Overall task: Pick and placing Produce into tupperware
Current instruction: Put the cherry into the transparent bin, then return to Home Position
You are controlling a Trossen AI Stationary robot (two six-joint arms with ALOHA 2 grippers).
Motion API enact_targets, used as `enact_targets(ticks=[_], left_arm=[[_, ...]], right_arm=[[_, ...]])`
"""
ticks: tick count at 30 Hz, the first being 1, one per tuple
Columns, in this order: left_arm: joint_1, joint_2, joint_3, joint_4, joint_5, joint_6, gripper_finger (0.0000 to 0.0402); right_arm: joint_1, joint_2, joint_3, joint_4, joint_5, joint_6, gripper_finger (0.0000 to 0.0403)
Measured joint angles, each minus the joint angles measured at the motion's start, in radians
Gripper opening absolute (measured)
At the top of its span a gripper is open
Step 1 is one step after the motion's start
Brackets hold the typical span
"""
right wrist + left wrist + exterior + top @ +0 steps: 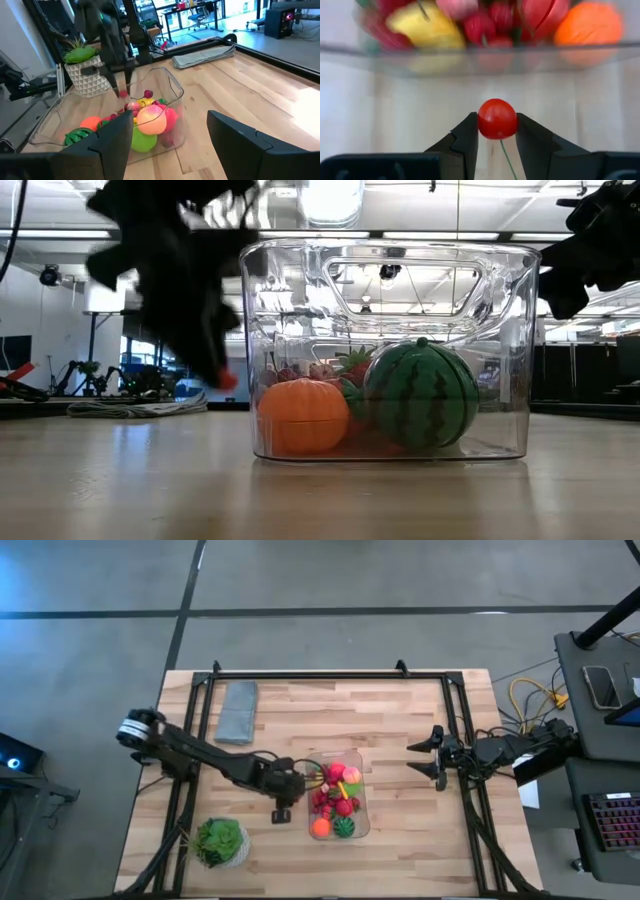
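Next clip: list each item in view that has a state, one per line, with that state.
Left gripper: jaws shut on a small red berry, beside the tupperware's wall, outside it.
Right gripper: jaws open, holding nothing, waiting off to the tupperware's side.
Tupperware: upright, no lid on, part-filled with produce.
Striped green ball: inside the tupperware.
Orange piece: inside, next to the ball.
Grey-blue cloth: folded, flat.

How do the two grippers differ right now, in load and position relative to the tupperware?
The left gripper is shut on a small red berry; the right gripper is open and holds nothing. The left gripper sits close beside the tupperware, on its left side in the high view; the right gripper waits well off to the container's right. Both are outside the tupperware, and both point toward it.
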Motion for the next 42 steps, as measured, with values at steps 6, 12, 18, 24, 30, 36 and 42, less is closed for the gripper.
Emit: enact_targets(ticks=[6, 12, 18, 24, 30, 36, 42], left_arm=[[0.004, -0.15, 0.052, -0.052, -0.05, 0.088, 0.0094], [0.013, -0.17, 0.106, 0.119, -0.009, 0.237, 0.0101], [0.048, -0.028, 0.174, 0.127, -0.005, 0.152, 0.0141], [0.066, 0.046, 0.27, 0.117, -0.011, 0.134, 0.0221], [0.071, 0.011, 0.342, -0.013, -0.013, 0.138, 0.0269], [0.066, -0.109, 0.291, -0.046, -0.013, 0.073, 0.0272], [0.06, -0.318, 0.162, -0.045, -0.018, 0.017, 0.0272]], right_arm=[[0.0, 0.0, 0.0, 0.0, 0.0, 0.0, 0.0244], [0.0, -0.001, 0.0, 0.0, 0.0, 0.0, 0.0246], [0.0, 0.004, 0.0, -0.002, -0.003, 0.0, 0.0245], [0.0, 0.006, 0.0, -0.001, -0.003, 0.0, 0.0246], [0.0, 0.006, 0.0, -0.001, -0.003, 0.0, 0.0242], [0.0, 0.006, 0.0, 0.0, -0.001, 0.0, 0.0248], [0.0, 0.009, 0.0, 0.0, 0.0, 0.0, 0.0246]])
